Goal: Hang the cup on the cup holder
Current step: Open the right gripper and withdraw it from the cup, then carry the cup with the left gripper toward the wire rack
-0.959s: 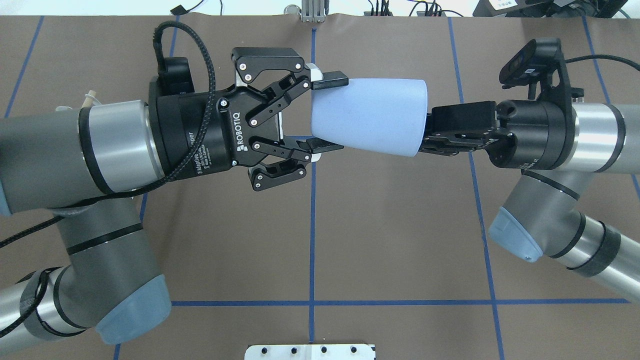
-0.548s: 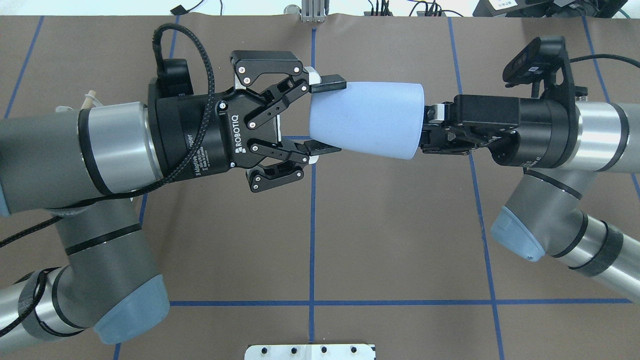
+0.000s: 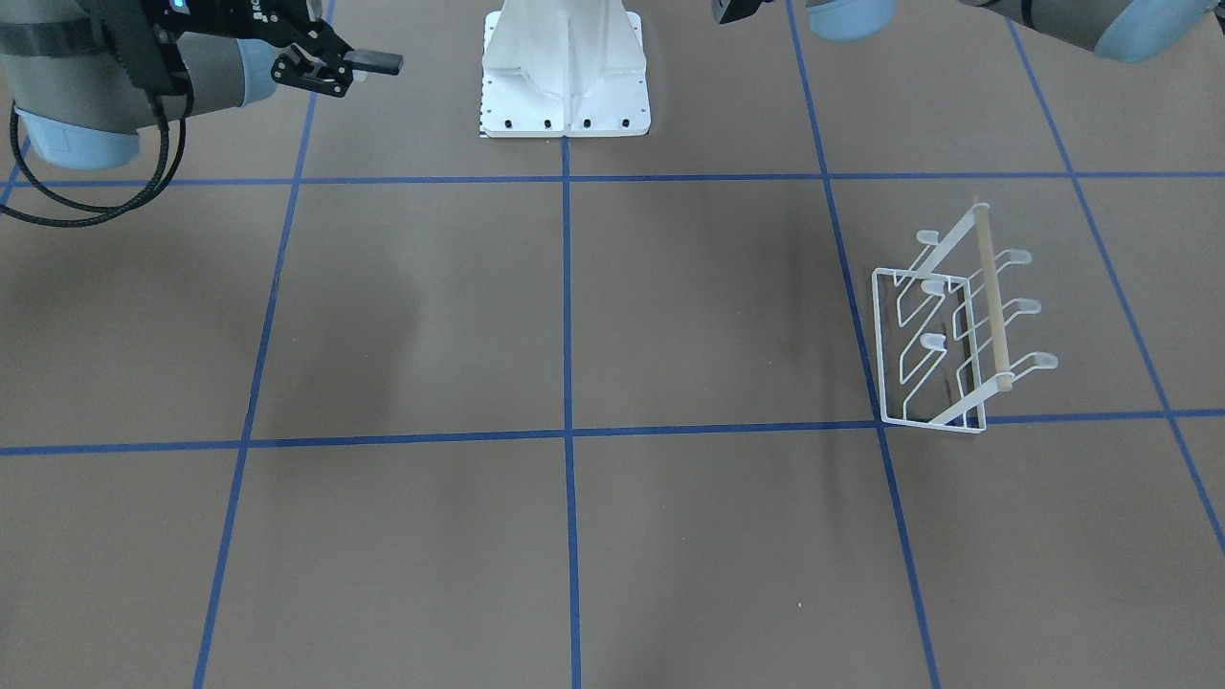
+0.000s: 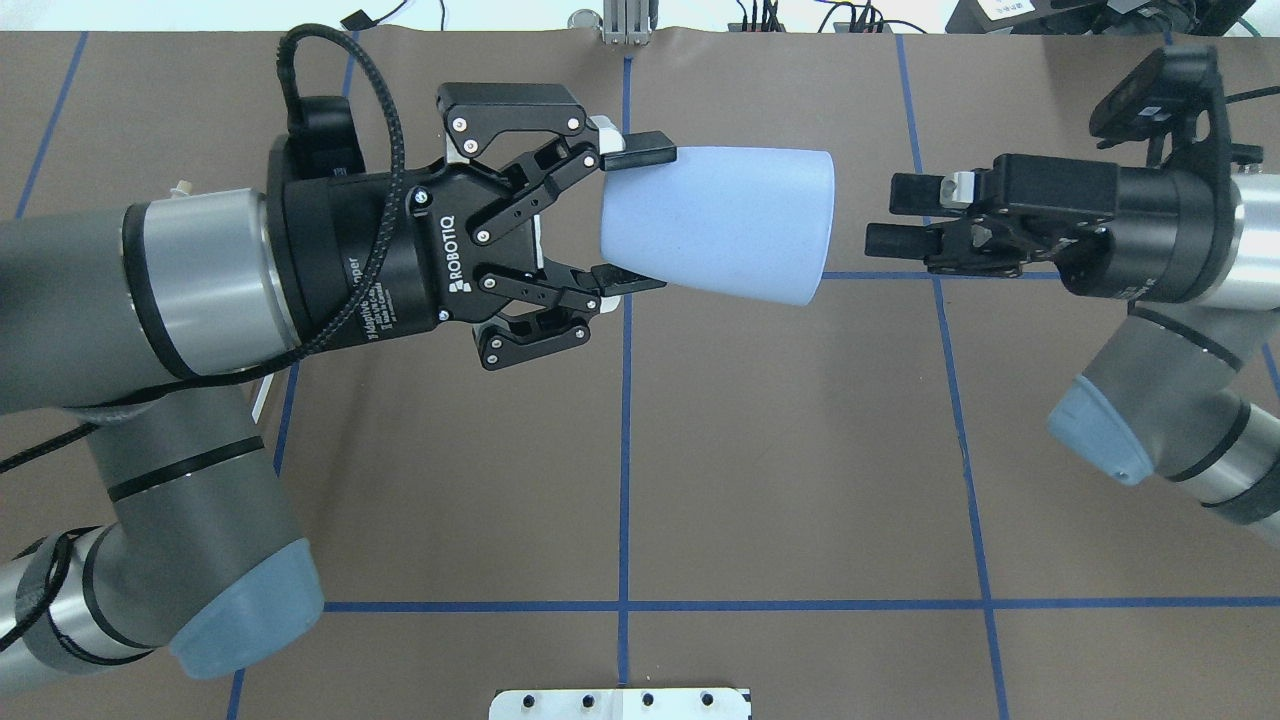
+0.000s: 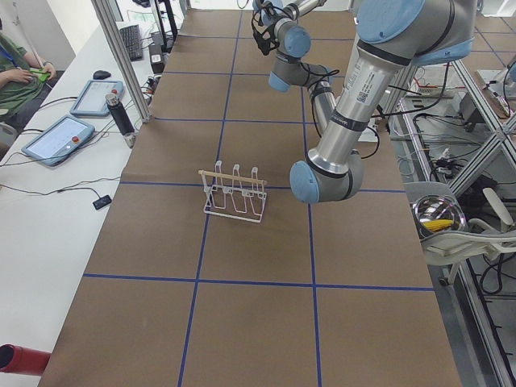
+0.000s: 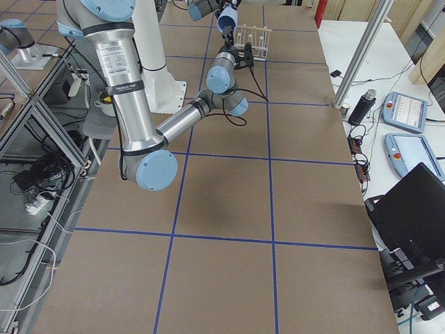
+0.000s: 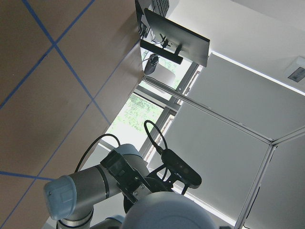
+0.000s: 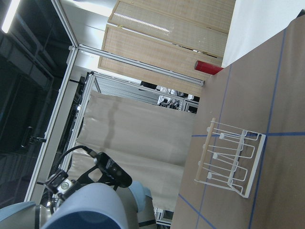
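Note:
The pale blue cup (image 4: 720,225) hangs in the air, lying sideways with its mouth toward the right arm. My left gripper (image 4: 635,220) is shut on its narrow bottom end, one finger on each side. My right gripper (image 4: 882,212) is open and empty, a short gap to the right of the cup's rim. The cup also shows in the right wrist view (image 8: 86,205) and the exterior right view (image 6: 226,19). The white wire cup holder (image 3: 957,325) with its wooden bar stands on the table on my left side, also in the exterior left view (image 5: 234,193). It holds nothing.
The white pedestal base (image 3: 565,86) sits at the robot's edge of the brown, blue-taped table (image 3: 574,536). Tablets (image 5: 60,137) and a dark bottle (image 5: 121,113) lie on the side bench beyond the table's far edge.
My right gripper let go of the cup's rim and drew back to the right. My left gripper, still holding the cup, moved slightly left and up in the overhead view.

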